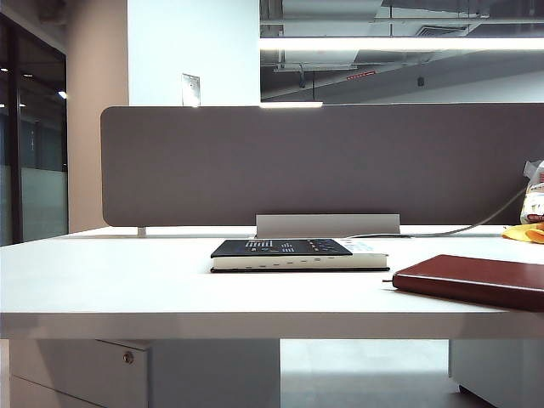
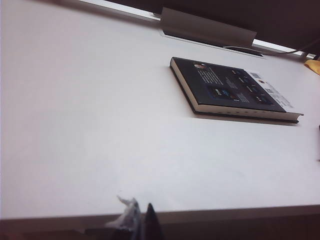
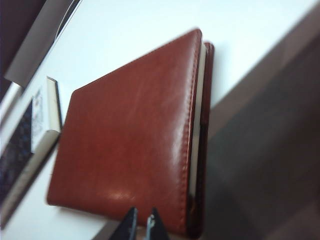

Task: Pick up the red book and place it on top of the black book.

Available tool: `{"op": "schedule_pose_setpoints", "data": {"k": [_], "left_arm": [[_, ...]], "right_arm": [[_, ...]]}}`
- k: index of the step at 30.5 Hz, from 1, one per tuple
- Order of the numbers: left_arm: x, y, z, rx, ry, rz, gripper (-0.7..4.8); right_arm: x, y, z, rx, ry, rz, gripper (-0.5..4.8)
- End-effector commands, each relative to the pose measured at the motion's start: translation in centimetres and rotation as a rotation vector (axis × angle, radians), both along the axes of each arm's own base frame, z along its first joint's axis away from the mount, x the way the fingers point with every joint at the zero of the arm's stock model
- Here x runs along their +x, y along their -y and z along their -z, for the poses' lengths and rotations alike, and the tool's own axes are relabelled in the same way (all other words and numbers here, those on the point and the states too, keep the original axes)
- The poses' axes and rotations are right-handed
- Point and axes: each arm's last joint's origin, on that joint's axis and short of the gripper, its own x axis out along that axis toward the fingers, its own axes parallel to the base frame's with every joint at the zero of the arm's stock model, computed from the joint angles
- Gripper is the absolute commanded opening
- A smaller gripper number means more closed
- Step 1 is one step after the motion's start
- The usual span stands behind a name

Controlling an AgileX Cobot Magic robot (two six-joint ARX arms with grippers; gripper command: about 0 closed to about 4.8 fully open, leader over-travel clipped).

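Note:
The black book (image 1: 289,252) lies flat in the middle of the white table (image 1: 127,289), its cream page edges facing the front. It also shows in the left wrist view as the black book (image 2: 232,90). The red book (image 1: 472,279) lies to its right near the table's front edge. In the right wrist view the red book (image 3: 130,140) fills the frame, one side reaching past the table edge. My right gripper (image 3: 143,214) sits just short of its near edge, fingertips almost together, nothing between them. My left gripper (image 2: 140,209) hangs at the table's front edge, far from the black book, tips together. Neither gripper shows in the exterior view.
A grey partition panel (image 1: 314,161) closes the back of the table, with a metal cable box (image 1: 327,224) at its foot. A bag and a yellow thing (image 1: 531,223) sit at the far right. A drawer cabinet (image 1: 76,374) stands under the table.

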Motion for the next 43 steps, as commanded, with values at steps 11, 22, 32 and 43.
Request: {"op": "schedule_pose_setpoints", "data": {"k": [11, 22, 32, 43], "left_arm": [[0.0, 0.0, 0.2, 0.002, -0.021, 0.003, 0.17], [0.0, 0.0, 0.2, 0.009, -0.020, 0.004, 0.17], [0.0, 0.0, 0.2, 0.007, -0.019, 0.012, 0.17], [0.0, 0.0, 0.2, 0.006, -0.019, 0.014, 0.17]], "right_arm": [[0.3, -0.4, 1.9, 0.288, -0.213, 0.029, 0.18], [0.4, -0.4, 2.2, 0.294, -0.243, 0.024, 1.50], [0.5, -0.2, 2.1, 0.294, -0.231, 0.082, 1.82], [0.8, -0.2, 1.8, 0.318, -0.189, 0.097, 2.17]]}}
